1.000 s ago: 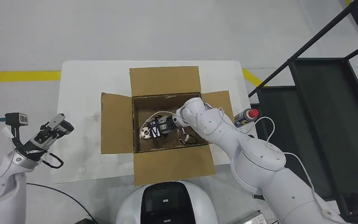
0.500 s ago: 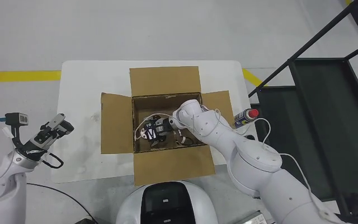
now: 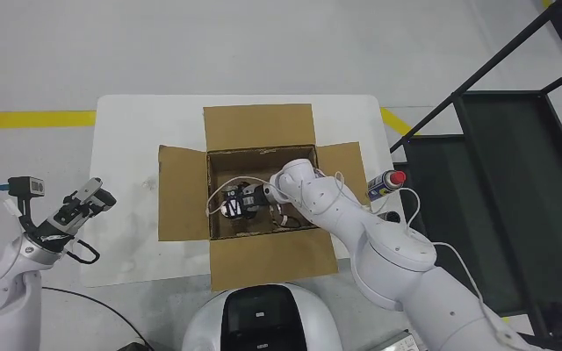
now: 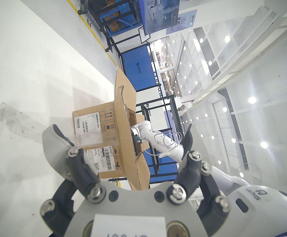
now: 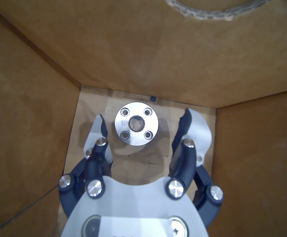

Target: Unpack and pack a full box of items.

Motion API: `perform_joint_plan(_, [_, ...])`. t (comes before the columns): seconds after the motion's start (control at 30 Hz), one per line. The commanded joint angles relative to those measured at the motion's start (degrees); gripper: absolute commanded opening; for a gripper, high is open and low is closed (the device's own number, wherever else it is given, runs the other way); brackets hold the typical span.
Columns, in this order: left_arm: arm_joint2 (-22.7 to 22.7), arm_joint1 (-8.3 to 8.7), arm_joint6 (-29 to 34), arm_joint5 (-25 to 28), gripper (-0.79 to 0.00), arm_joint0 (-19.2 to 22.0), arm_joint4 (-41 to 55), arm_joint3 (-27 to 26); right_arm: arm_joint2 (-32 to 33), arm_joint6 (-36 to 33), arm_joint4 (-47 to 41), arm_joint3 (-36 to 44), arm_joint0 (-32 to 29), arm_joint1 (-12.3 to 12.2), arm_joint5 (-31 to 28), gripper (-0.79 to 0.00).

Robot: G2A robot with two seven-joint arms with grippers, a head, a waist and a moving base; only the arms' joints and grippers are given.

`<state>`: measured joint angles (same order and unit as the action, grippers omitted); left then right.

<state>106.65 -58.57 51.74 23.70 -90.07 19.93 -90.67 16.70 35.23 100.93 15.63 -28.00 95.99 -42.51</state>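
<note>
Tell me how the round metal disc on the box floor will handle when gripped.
The metal disc looks solid and machined, so probably rigid and heavy for its size. Its polished rim may slip in the open right gripper unless squeezed squarely. Lying flat on the box floor, it should slide rather than roll if pushed.

White table (image 3: pixel 132 132), with a dirty strip of clear tape (image 4: pixel 20 122) stuck flat on its surface. Grey floor all round. A yellow floor line (image 3: pixel 44 118) meets the table's left edge, and a short piece shows again past the right edge. Black steel stair frame (image 3: pixel 505 140) just right of the table. Hall behind: blue panelled racks (image 4: pixel 134 67), a dark display screen (image 4: pixel 161 15), and rows of round ceiling lights (image 4: pixel 252 99).
</note>
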Motion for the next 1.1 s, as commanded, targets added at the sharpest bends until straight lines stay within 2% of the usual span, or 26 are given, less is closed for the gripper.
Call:
perform_joint_plan(0.0, [0.00,0.00,0.00,0.00,0.000,0.00,0.00,0.00,-0.01,-0.93,-0.04,-0.24,0.02,0.25,-0.12,-0.517])
perform_joint_plan(0.1, [0.00,0.00,0.00,0.00,0.000,0.00,0.00,0.00,0.14,-1.97,-0.43,-0.53,-0.08,0.65,0.11,-0.502])
perform_joint_plan(0.13, [0.00,0.00,0.00,0.00,0.000,0.00,0.00,0.00,0.23,-2.05,-0.64,-0.65,-0.15,0.76,0.19,-0.529])
perform_joint_plan(0.17, [0.00,0.00,0.00,0.00,0.000,0.00,0.00,0.00,0.21,-2.08,-0.62,-0.73,-0.20,0.84,0.30,-0.637])
perform_joint_plan(0.2, [0.00,0.00,0.00,0.00,0.000,0.00,0.00,0.00,0.18,-2.04,-0.54,-0.88,-0.26,0.89,0.37,-0.677])
perform_joint_plan(0.23, [0.00,0.00,0.00,0.00,0.000,0.00,0.00,0.00,0.12,-1.93,-0.42,-0.97,-0.31,0.93,0.34,-0.785])
perform_joint_plan(0.43, [0.00,0.00,0.00,0.00,0.000,0.00,0.00,0.00,-0.50,1.21,1.33,-1.70,-0.19,0.43,0.11,-0.785])
perform_joint_plan(0.8, [0.00,0.00,0.00,0.00,0.000,0.00,0.00,0.00,-0.34,9.73,2.73,-0.14,-0.20,-2.37,2.28,-0.785])
perform_joint_plan(1.07, [0.00,0.00,0.00,0.00,0.000,0.00,0.00,0.00,0.38,7.18,3.56,5.14,0.96,-4.39,1.74,-0.785])
